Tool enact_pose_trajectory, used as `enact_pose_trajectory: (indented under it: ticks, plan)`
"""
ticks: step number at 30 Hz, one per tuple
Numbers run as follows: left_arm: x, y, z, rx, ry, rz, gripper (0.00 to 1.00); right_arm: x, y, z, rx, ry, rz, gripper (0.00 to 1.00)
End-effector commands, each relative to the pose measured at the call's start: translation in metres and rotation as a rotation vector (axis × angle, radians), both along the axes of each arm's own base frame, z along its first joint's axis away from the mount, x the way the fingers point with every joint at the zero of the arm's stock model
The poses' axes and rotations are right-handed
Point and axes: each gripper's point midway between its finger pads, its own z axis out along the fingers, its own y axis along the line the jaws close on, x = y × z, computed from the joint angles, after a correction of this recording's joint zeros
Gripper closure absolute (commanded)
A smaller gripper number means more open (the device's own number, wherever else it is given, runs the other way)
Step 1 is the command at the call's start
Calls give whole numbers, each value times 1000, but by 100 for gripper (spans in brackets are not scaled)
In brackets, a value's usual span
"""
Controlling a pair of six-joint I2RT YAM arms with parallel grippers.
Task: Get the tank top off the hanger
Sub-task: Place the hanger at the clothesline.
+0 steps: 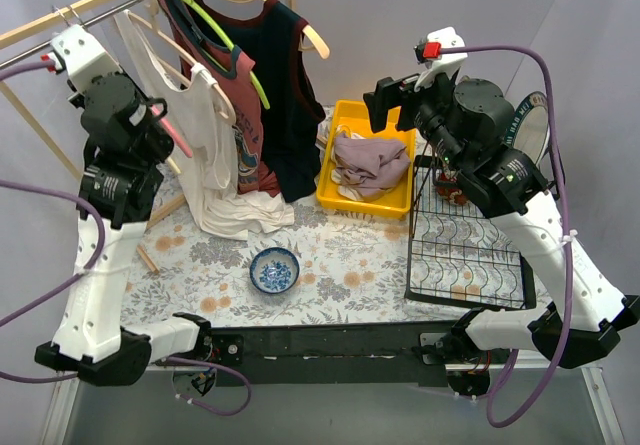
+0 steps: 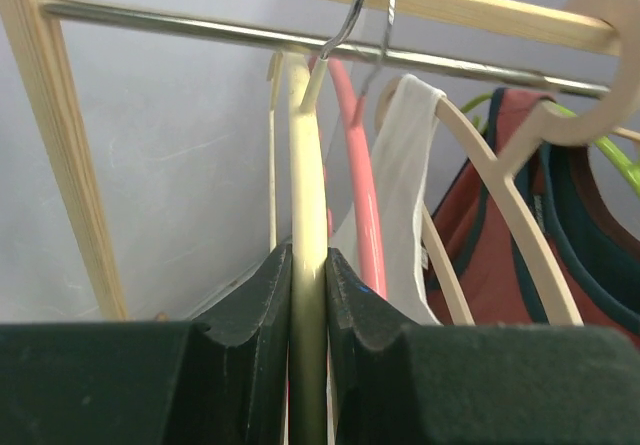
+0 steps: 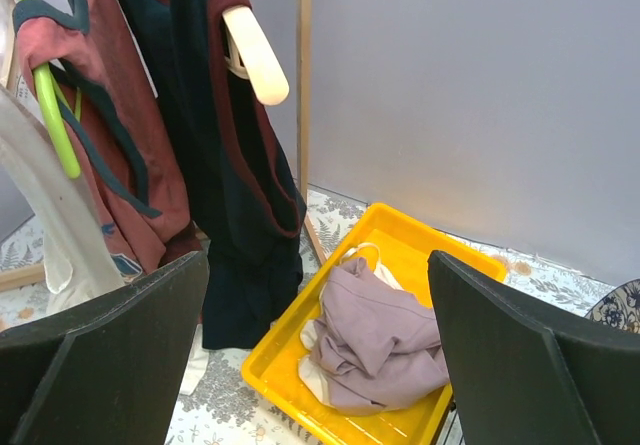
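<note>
A white tank top [image 1: 205,135] hangs from the rail [image 1: 70,17] on a pale hanger, its hem pooling on the table. My left gripper [image 1: 160,115] is up beside it at the rail. In the left wrist view the gripper [image 2: 308,285] is shut on a cream hanger arm [image 2: 307,165] that hangs by a metal hook. A pink hanger [image 2: 362,215] and the white tank top's strap [image 2: 405,165] sit just right of it. My right gripper [image 1: 385,105] hovers open over the yellow tray [image 3: 290,365], holding nothing [image 3: 318,350].
A maroon tank top [image 1: 245,115] on a green hanger [image 1: 215,35] and a dark navy one [image 1: 290,105] hang further right. The yellow tray [image 1: 345,200] holds a lilac cloth [image 1: 372,160]. A black wire rack [image 1: 465,245], a blue bowl [image 1: 274,270] and a wooden peg [image 1: 148,258] are on the table.
</note>
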Motion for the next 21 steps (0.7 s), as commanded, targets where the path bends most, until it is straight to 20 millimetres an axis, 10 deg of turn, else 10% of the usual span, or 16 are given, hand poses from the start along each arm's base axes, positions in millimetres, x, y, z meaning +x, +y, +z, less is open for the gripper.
enact_pose_trajectory:
  ticks: [1, 21]
  plan:
    - [21, 24, 8, -61, -20, -26, 100, -10, -11, 29, 20, -78, -14, 2]
    - [23, 62, 17, -53, -9, 51, 100, -5, -6, 22, 0, -72, -14, 2]
